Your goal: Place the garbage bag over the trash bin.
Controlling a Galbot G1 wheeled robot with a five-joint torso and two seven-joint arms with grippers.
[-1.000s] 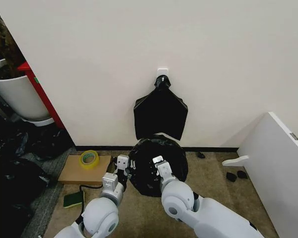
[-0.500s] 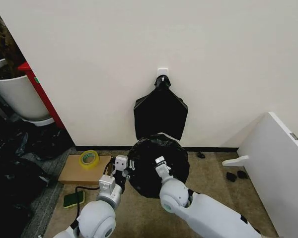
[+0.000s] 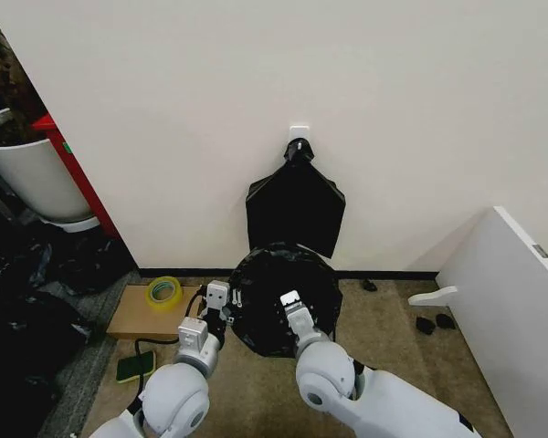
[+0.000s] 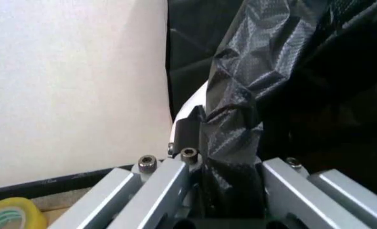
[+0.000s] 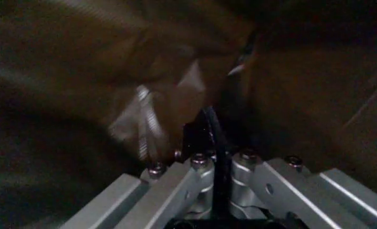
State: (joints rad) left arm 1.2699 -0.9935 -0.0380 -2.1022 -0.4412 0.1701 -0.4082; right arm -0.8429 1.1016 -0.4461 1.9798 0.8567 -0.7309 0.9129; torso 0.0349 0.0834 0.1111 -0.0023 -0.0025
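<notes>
The left gripper (image 3: 226, 301) is clamped on a fold of the garbage bag (image 3: 279, 297) at its left edge. The right gripper (image 3: 288, 301) sits inside the bag's dark interior, fingers together, holding nothing. The trash bin (image 4: 187, 109) shows as a white rim just beyond the left gripper.

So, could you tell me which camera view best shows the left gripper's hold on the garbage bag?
The left wrist view: the left gripper is shut on a fold of the garbage bag. The head view shows it at the bag's left edge, without that detail. The right wrist view shows the right gripper against dark, blurred plastic.
</notes>
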